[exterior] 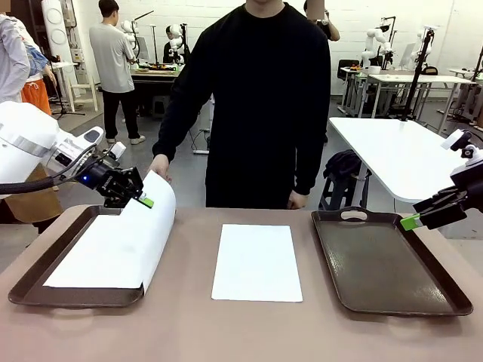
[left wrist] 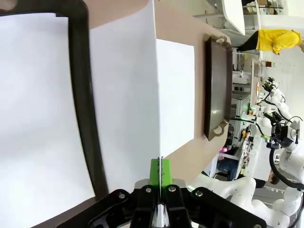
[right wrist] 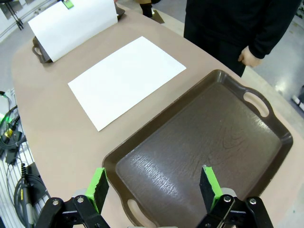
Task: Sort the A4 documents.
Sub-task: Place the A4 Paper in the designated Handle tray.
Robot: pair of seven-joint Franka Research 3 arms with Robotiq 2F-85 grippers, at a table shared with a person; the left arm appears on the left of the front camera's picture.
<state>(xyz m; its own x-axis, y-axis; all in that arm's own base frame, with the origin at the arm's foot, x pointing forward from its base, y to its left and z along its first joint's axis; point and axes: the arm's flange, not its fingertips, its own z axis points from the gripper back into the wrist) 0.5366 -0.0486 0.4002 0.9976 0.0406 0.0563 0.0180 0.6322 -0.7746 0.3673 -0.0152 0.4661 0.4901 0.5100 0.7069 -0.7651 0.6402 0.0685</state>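
my left gripper (exterior: 144, 200) pinching the lifted sheet (exterior: 124, 241) by its edge | right gripper (exterior: 410, 222) spread | risk — sheet overhangs tray (exterior: 45, 260) rim, could settle crooked

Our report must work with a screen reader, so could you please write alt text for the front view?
The left gripper is shut on a curled white sheet over the left tray, near a person's hand. A second sheet lies flat between the trays, and the open right gripper hovers by the bare right tray.
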